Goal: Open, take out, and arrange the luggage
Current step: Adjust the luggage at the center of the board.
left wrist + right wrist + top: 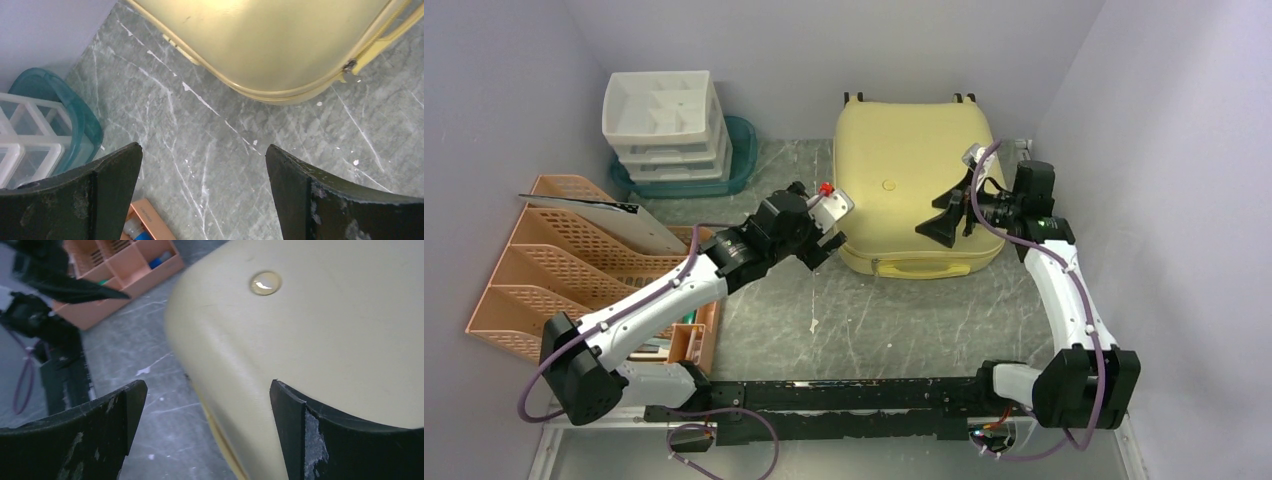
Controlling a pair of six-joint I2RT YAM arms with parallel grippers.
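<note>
Large pale yellow hard-shell suitcase [914, 185] lies flat and shut at far centre-right of grey marbled tabletop [874, 310], wheels twd back wall, yellow handle [919, 268] on near side, zip closed. Peach perforated plastic file rack [564, 260] at left, w/ a grey flat sheet in its far slot. Teal plastic tray [742, 150] in far-left corner holds white plastic drawer unit [664, 125], top divided into compartments. Small peach compartment box [694, 340] beside rack holds small items, one blue; rest too small to tell. L gripper [824, 240] at suitcase's near-left corner, jaws wide apart, holding nothing. R gripper [944, 215] above lid's right part, jaws wide apart, holding nothing.
</note>
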